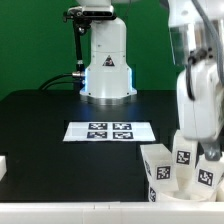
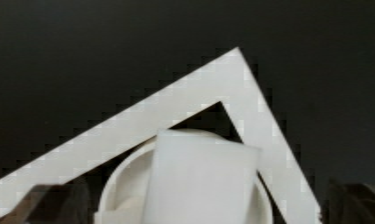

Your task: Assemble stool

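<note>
My gripper [image 1: 190, 143] is low at the exterior view's right, by the front corner of the table. Three chunky white stool legs with black-and-white tags crowd under it: one straight below the hand [image 1: 184, 155], one toward the left [image 1: 160, 168], one at the right edge [image 1: 208, 177]. In the wrist view a white leg [image 2: 198, 175] fills the middle between my jaws and runs away from the camera. The dark fingers barely show at its sides, and the gripper [image 2: 202, 215] is open. The round seat is in view.
The marker board [image 1: 108, 131] lies mid-table before the robot base [image 1: 106, 70]. A white rail [image 1: 90, 211] runs along the front edge, with an end piece on the left [image 1: 3, 166]. Its angled corner [image 2: 202, 95] lies on the black table under the leg.
</note>
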{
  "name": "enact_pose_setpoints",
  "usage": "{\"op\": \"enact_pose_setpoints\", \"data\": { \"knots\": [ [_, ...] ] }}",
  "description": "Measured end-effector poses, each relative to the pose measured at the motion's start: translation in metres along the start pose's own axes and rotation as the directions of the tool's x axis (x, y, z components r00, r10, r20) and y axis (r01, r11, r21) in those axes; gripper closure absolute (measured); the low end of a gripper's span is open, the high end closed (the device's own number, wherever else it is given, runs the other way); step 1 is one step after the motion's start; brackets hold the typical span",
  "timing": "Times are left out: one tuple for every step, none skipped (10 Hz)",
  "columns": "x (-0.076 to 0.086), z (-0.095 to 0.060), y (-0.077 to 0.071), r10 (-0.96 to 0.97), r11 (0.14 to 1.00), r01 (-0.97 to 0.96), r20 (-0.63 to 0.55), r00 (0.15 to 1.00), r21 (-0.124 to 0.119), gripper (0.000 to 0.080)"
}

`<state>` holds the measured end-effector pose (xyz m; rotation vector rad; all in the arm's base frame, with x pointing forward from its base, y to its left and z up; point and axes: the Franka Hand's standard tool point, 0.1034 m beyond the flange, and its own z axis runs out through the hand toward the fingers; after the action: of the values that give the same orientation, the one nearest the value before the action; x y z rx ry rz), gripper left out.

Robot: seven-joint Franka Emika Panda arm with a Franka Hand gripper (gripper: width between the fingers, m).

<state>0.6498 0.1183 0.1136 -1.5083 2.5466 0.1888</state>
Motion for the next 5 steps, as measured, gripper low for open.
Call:
{"op": "enact_pose_setpoints", "data": {
  "knots": [
    [-0.0006,-0.0071,-0.0043,-0.026,1.0,0.026,0.009,1.0,0.006,0.015],
    [0.0005,-0.0055,-0.004,-0.023,1.0,0.023,0.007,1.0,0.006,0.015],
    [0.0008,-0.0046,-0.0036,-0.033,0.999,0.033,0.005,0.999,0.005,0.015],
    [-0.0006,-0.0048,0.0003,-0.11,0.994,0.109,-0.014,0.994,-0.015,0.015],
    [-0.0087,-0.0084,0.0056,-0.229,0.973,0.227,-0.041,0.973,-0.047,0.015]
  ]
}}
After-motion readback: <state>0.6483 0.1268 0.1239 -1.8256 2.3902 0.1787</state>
